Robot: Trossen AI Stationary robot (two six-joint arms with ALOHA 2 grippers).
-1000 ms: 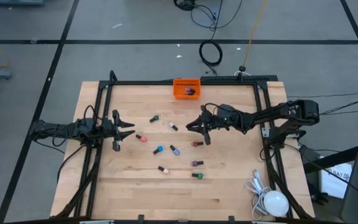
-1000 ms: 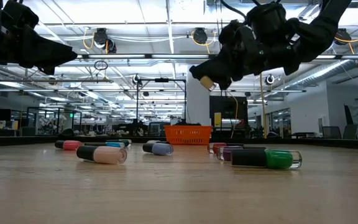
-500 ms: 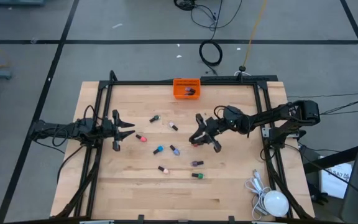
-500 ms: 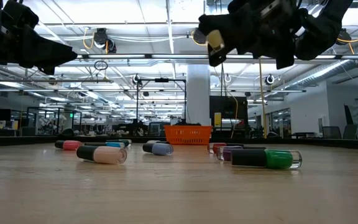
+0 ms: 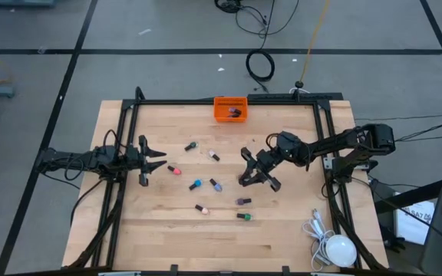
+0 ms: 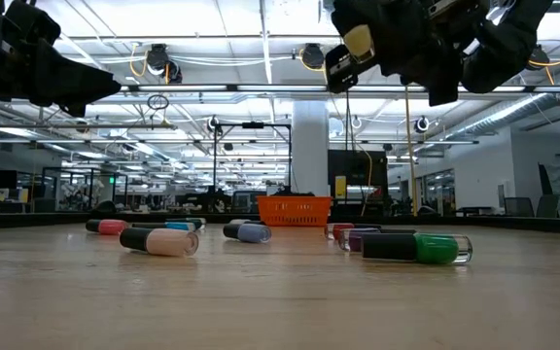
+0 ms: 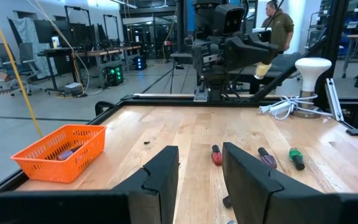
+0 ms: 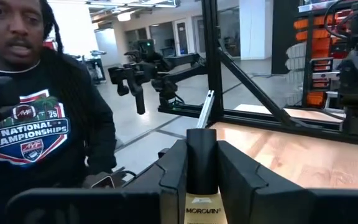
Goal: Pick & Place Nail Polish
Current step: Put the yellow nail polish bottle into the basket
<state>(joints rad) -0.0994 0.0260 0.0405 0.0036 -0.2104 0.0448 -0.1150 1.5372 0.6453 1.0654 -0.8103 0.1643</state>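
Several small nail polish bottles lie on their sides on the wooden table, among them a pink one (image 5: 174,169), a blue one (image 5: 196,185) and a green one (image 6: 418,249). The orange bin (image 5: 230,108) stands at the far edge with a bottle or two inside. My right gripper (image 5: 250,170) hovers high over the table's middle right, shut on a pale nail polish bottle (image 6: 360,41) with a dark cap. My left gripper (image 5: 150,159) waits at the left edge, open, with nothing between its fingers (image 7: 166,177). My right gripper pinches the pale bottle between its two fingers (image 8: 174,168). The bottle lies across the fingers, its dark cap (image 8: 201,152) pointing up and its labelled pale body (image 8: 202,210) hanging below. The gripper points about level, toward the table's left. The bottle is well clear of the table.
Black frame rails (image 5: 229,102) run round the table. A white lamp with a coiled cable (image 5: 336,249) lies at the near right corner. A person (image 8: 36,124) stands beyond the table in the right wrist view.
My right gripper has risen with the pale bottle and tipped up from slanting down to about level, shifting a little toward the table's near edge. The bottle has stayed in its fingers and now sits higher above the table.
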